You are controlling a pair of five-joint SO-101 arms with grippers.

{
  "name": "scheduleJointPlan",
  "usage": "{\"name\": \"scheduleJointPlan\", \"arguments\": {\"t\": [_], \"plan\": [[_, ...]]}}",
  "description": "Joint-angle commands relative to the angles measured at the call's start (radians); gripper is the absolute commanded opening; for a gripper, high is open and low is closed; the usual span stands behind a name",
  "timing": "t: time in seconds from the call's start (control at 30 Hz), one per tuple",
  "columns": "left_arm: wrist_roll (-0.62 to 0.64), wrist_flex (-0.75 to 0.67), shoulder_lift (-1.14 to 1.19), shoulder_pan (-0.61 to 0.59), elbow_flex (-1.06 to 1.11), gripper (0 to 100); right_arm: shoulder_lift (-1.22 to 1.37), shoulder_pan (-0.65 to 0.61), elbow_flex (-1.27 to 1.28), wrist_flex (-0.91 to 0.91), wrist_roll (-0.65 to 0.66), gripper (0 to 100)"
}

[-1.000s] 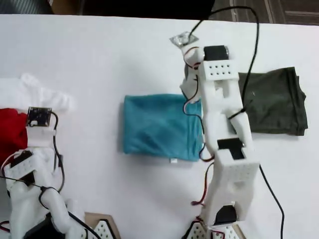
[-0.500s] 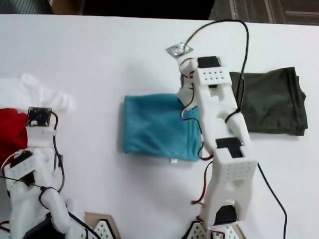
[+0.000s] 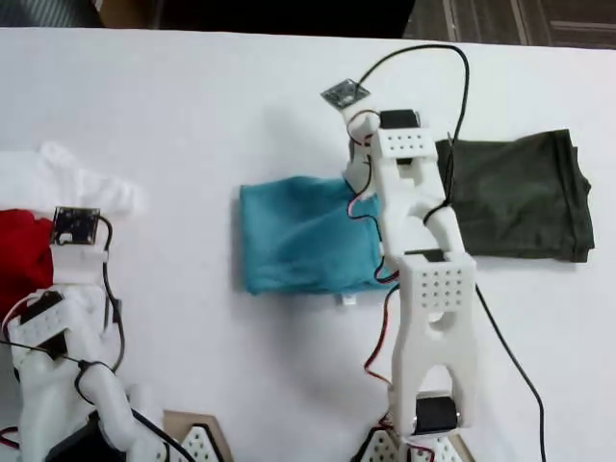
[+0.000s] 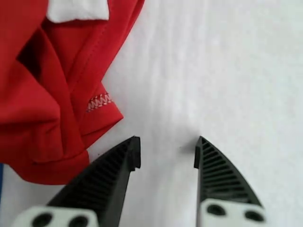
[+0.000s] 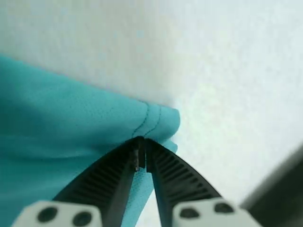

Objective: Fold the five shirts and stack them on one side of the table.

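Note:
A folded teal shirt point(image 3: 306, 236) lies at the table's middle. My right gripper point(image 5: 142, 156) is shut on its far right corner point(image 5: 158, 120), and the hem bunches between the fingers. In the high view the right arm point(image 3: 423, 250) stretches over that shirt's right edge. A folded dark green shirt point(image 3: 525, 195) lies to the right. A red shirt point(image 3: 21, 258) and a white shirt point(image 3: 67, 181) sit at the left edge. My left gripper point(image 4: 166, 153) is open just above bare table, with the red shirt point(image 4: 47, 85) beside it.
The white table point(image 3: 192, 115) has free room at the far side and between the two arms. Cables run from the right arm over the dark green shirt. Arm bases point(image 3: 192, 443) stand at the near edge.
The right arm has drawn back toward its base and shifted left; the teal shirt's near edge has moved slightly toward the far side, and the shirt now looks slightly creased. The left arm has not moved.

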Motion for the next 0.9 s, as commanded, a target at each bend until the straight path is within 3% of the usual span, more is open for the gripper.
{"name": "scheduleJointPlan", "arguments": {"t": [0.0, 0.17, 0.3, 0.5, 0.7, 0.87], "plan": [[0.003, -0.025, -0.012, 0.000, 0.001, 20, 0.001, -0.025, -0.137, 0.088, 0.003, 2.3], [0.003, -0.025, -0.012, 0.000, 0.001, 20, -0.033, -0.001, -0.324, 0.254, -0.008, 2.3], [0.003, -0.025, -0.012, 0.000, 0.001, 20, -0.128, 0.030, -0.331, 0.291, -0.149, 2.3], [0.003, -0.025, -0.012, 0.000, 0.001, 20, -0.363, -0.015, 0.029, 0.291, -0.207, 3.3], [0.003, -0.025, -0.012, 0.000, 0.001, 20, -0.547, -0.039, 0.394, 0.254, -0.204, 22.0], [0.003, -0.025, -0.012, 0.000, 0.001, 20, -0.558, -0.039, 0.606, 0.101, -0.213, 24.1]]}}
